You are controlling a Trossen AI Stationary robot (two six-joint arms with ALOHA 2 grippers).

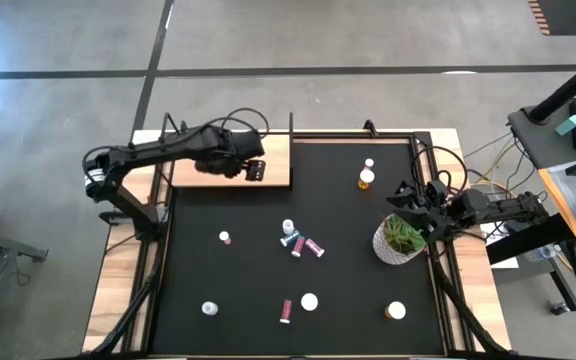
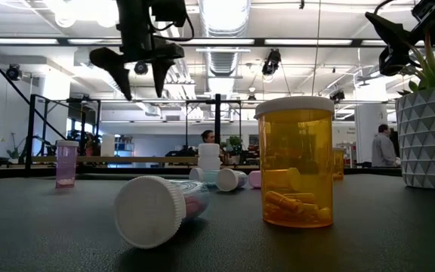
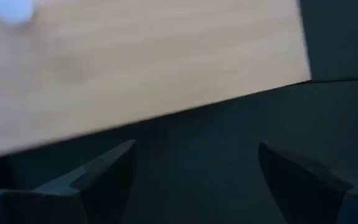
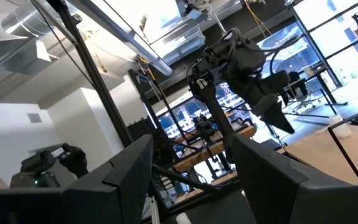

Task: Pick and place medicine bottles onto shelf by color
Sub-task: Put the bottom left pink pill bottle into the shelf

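Overhead, the flat pale-wood shelf (image 1: pixel 223 178) lies at the black desk's (image 1: pixel 348 280) far left corner, with a white bottle on it. The left gripper (image 1: pixel 256 170) hangs over its edge, wide open and empty. At least ten small white-capped medicine bottles (image 1: pixel 304 246) are scattered across the mat; some are too tiny to tell colour. The right gripper (image 1: pixel 405 193) waits beside the faceted white plant pot (image 1: pixel 396 243), fingers parted, holding nothing.

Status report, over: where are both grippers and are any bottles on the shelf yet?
Left gripper open, empty, over the shelf. Right gripper open, empty, beside the plant pot. One bottle on shelf; other bottles scattered on the mat.
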